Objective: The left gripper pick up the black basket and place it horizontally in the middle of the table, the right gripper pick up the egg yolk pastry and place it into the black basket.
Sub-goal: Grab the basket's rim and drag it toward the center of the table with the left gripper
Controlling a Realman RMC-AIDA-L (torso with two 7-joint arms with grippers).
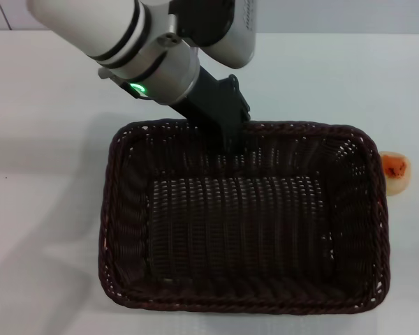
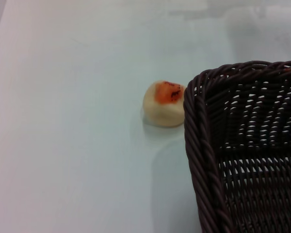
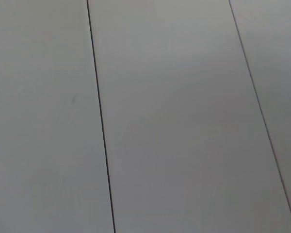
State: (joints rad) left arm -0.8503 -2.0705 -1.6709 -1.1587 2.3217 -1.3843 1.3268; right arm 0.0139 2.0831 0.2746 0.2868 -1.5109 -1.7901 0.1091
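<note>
The black basket lies lengthwise across the white table, and nothing is in it. My left gripper reaches down from the far side and is opening at the middle of the basket's far rim. The egg yolk pastry sits on the table just outside the basket's right end. The left wrist view shows the pastry beside a corner of the basket, very close to the rim. My right gripper is out of view.
The right wrist view shows only flat grey panels with thin dark seams. The thick white left arm hangs over the table's far left. White tabletop lies left of the basket and beyond it.
</note>
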